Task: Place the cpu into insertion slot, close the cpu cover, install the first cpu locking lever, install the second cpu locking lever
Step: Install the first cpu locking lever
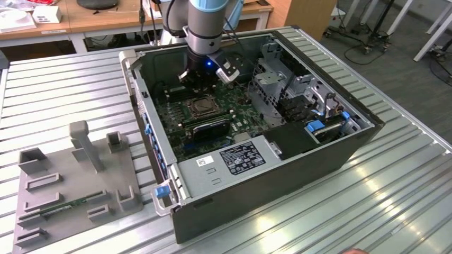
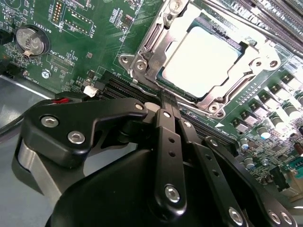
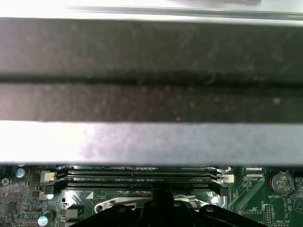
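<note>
Open computer case [image 1: 282, 159] lies on its side on the slatted worktop [image 1: 71, 84], presumably so the green board [image 2: 71, 47] faces the arm. The cpu cover [image 2: 147, 52] lies flat over the cpu [image 2: 203, 59], which is seated in the insertion slot [image 2: 235, 41]. End effector [image 2: 166, 97]: clenched, nothing visibly gripped, tips at the cover's edge.

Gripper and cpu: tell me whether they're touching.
Apart. In the second wrist view the gripper ends short of the cpu, whose silver top is bare, and the edge of the cpu cover lies between them.
</note>
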